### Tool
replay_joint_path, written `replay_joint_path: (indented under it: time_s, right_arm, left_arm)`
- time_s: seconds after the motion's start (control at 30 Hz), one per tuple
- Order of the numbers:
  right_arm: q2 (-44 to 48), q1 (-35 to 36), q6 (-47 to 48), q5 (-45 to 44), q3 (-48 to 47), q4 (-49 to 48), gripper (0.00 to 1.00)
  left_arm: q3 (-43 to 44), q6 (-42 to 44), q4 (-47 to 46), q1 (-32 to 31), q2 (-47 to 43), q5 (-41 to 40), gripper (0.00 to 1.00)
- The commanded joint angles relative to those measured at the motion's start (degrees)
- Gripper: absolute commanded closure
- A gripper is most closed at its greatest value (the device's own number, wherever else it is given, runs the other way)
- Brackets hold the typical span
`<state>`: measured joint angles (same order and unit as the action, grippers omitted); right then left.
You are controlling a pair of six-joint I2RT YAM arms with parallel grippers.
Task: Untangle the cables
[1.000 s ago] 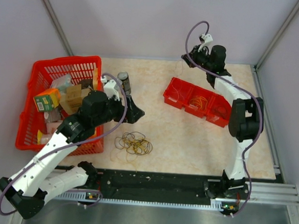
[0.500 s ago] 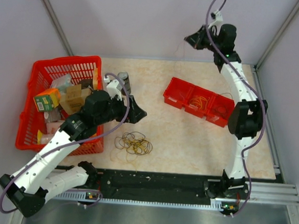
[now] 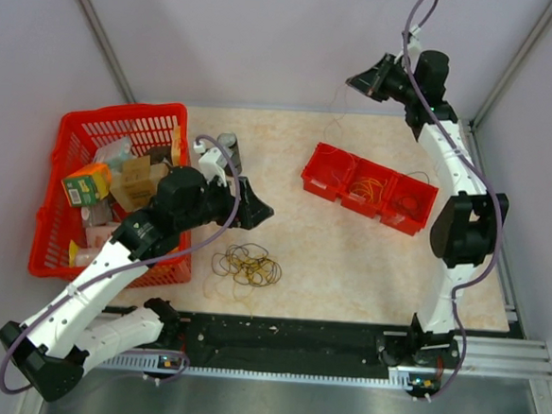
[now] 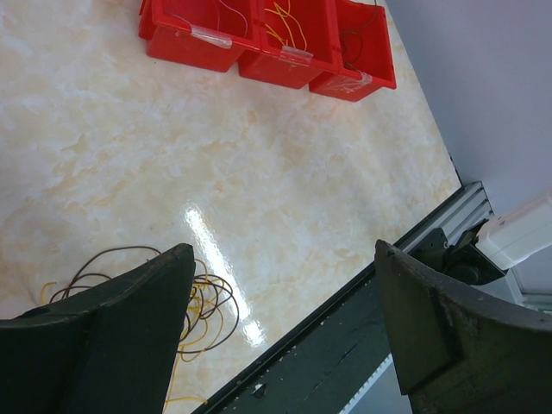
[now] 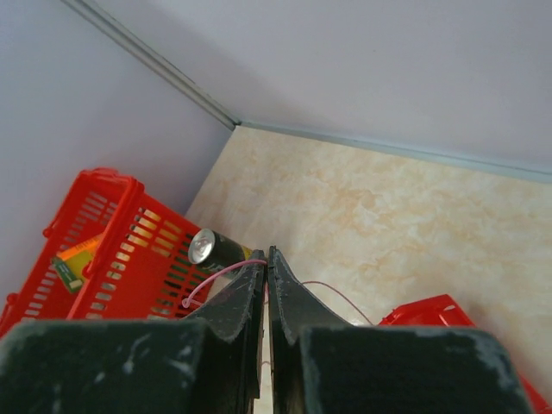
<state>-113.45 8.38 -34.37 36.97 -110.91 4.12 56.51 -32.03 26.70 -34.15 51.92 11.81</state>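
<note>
- Right wrist view: the right gripper [image 5: 266,255] has its fingers pressed together, pinching a thin pink wire [image 5: 221,273] that curves out to either side of the tips.
- From above, the right gripper [image 3: 368,81] is held high over the far edge of the table [image 3: 348,259], close to the back wall. The wire is too faint there to follow.
- Below and just to its right sits a red tray [image 3: 317,180] with three compartments. The middle one holds yellow wires [image 3: 368,187], the right one holds dark wires, and pale strands show in the left one.
- The left gripper [image 4: 280,250] is spread wide with nothing between its fingers.
- From above, the left gripper [image 3: 257,210] hovers just beyond the tangle of cables [image 3: 246,265], apart from it.
- The tangle, loops of yellow and dark brown, lies on the table near the front edge, partly behind the left finger in the wrist view [image 4: 207,302].
- A red basket [image 3: 73,126] of boxes stands at the left, with a dark can [image 3: 228,147] beside its far corner.
</note>
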Motion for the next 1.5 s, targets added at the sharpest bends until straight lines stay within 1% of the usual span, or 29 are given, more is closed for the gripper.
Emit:
replay_joint_path:
  time_s: [0.0, 0.2, 0.37, 0.53, 0.6, 0.73, 0.8, 0.9, 1.1, 1.2, 1.33, 1.47]
  right_arm:
    - [-1.0, -0.2, 4.0, -0.8, 0.8, -8.2, 1.0]
    - [-2.1, -0.1, 2.4, -3.2, 9.8, -25.9, 1.0]
    - [-3.9, -0.1, 2.6, -3.7, 14.5, -33.5, 1.0]
    - [-0.9, 0.2, 1.9, -4.2, 26.1, -45.2, 1.0]
    - [0.2, 0.6, 2.6, -5.1, 29.5, -48.1, 1.0]
    - [2.4, 0.8, 3.4, -6.0, 34.6, -50.7, 1.0]
    - [4.4, 0.9, 3.9, -8.3, 37.9, -52.3, 1.0]
    - [5.7, 1.3, 5.2, -10.2, 38.3, -50.2, 1.0]
    - [7.2, 2.9, 8.0, -14.6, 32.0, -39.9, 1.0]
    - [7.8, 3.3, 9.6, -14.7, 28.6, -38.1, 1.0]
    - [7.5, 3.2, 12.8, -14.0, 22.6, -33.0, 1.0]
    - [6.7, 3.4, 12.1, -13.7, 21.2, -32.1, 1.0]
  left_arm:
    - [-0.1, 0.0, -3.2, 0.1, -0.9, 0.8, 0.11]
    - [-0.2, 0.4, -3.0, 0.1, -0.9, 0.7, 0.11]
    - [0.2, 1.0, -2.4, 0.1, -0.9, 0.1, 0.11]
    - [-0.4, 0.9, -2.3, 0.0, -1.2, -0.1, 0.11]
    - [-0.5, 0.7, -2.4, 0.1, -0.9, 0.3, 0.11]
    - [-0.5, 0.1, -2.7, 0.1, -1.0, 1.2, 0.11]
    - [-0.7, 0.1, -2.6, 0.1, -1.5, 0.8, 0.11]
    - [-1.2, -0.1, -2.7, 0.1, -1.9, 0.8, 0.11]
    - [-1.2, -0.2, -2.6, 0.1, -2.0, 1.1, 0.11]
    - [-1.4, 0.0, -2.6, 0.0, -2.2, 0.8, 0.11]
    - [-1.4, 0.4, -2.0, 0.0, -2.4, 0.8, 0.11]
    - [-1.9, 0.6, -2.5, 0.0, -2.7, 0.3, 0.11]
